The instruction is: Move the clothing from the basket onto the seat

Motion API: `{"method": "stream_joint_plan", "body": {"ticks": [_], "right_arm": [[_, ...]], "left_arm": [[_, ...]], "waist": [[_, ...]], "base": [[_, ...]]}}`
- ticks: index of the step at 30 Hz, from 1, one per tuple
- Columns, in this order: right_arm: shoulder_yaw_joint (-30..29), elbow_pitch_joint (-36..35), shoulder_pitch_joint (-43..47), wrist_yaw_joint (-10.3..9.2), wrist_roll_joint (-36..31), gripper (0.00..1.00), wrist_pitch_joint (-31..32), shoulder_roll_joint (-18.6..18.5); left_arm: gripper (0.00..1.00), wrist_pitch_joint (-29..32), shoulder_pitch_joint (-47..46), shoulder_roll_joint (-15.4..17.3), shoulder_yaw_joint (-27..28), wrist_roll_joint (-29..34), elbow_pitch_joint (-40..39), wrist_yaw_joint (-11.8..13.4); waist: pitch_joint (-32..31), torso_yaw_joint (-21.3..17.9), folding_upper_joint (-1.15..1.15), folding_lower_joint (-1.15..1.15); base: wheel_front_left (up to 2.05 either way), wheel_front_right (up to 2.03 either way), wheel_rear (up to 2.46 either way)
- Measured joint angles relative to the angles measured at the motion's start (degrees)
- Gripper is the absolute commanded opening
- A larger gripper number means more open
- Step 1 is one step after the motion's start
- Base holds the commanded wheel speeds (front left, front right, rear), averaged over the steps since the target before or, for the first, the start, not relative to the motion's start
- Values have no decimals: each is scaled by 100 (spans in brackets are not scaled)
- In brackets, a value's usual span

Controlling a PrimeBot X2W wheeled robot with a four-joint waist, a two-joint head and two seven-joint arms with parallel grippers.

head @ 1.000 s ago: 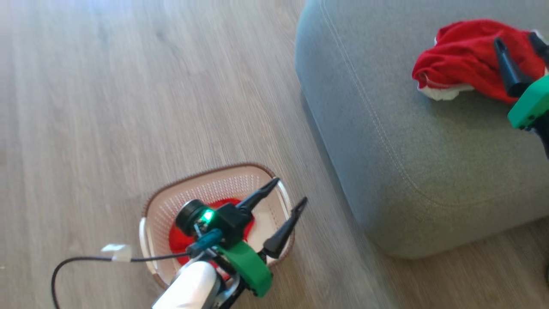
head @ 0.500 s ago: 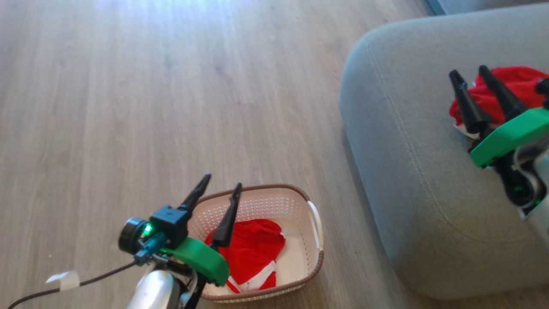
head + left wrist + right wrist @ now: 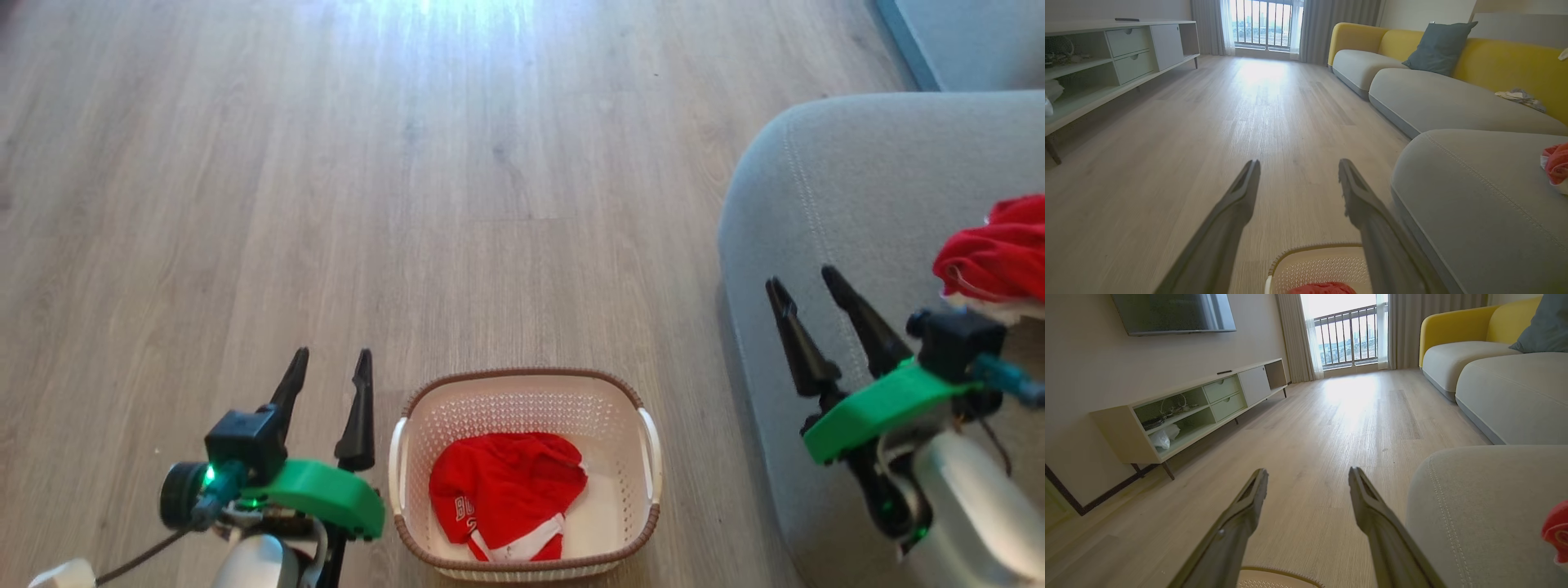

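- Head view: basket (image 3: 522,377) on wood floor (image 3: 326,163), just left of the grey sofa seat (image 3: 816,204); not touching it as far as I can tell.
- Basket long axis runs left-right across the view, with a white handle at each short end.
- Jersey (image 3: 502,494) crumpled in the basket bottom, no clear long axis. White trim faces the near wall, white lettering on its left part.
- Second red garment (image 3: 992,253) bunched on the sofa seat at the right edge, cut off by the frame.
- Left gripper (image 3: 332,354) beside the basket's left end, fingers pointing up the view, jaws apart, empty.
- Right gripper (image 3: 800,278) over the sofa seat's rounded edge, fingers tilted up-left, jaws spread, holding nothing; second red garment near it on the right.
- Left wrist view: left gripper (image 3: 1299,163) jaws wide, pointing down the room. Basket (image 3: 1306,251) rim at the bottom with a sliver of jersey (image 3: 1323,288). Sofa seat (image 3: 1474,196) on the right, second red garment (image 3: 1555,163) at the edge.
- Right wrist view: right gripper (image 3: 1308,471) jaws wide, empty. Basket (image 3: 1278,573) rim low in the frame, sofa seat (image 3: 1474,498) right, second red garment (image 3: 1557,533) at the edge.
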Motion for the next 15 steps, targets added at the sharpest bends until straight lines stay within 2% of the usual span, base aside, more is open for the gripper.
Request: {"method": "stream_joint_plan", "body": {"ticks": [9,15], "right_arm": [[-1009,5,959,-1,-731,100,0,903],[-1268,31,1274,-1,-972,100,0,1204]], "left_arm": [[100,0,252,-1,94,-23,-67,249],[100,0,266,-1,74,-24,-102,353]], "waist": [[-35,141,0,0],[-33,128,0,0]], "base": [[0,0,0],[0,0,0]]}}
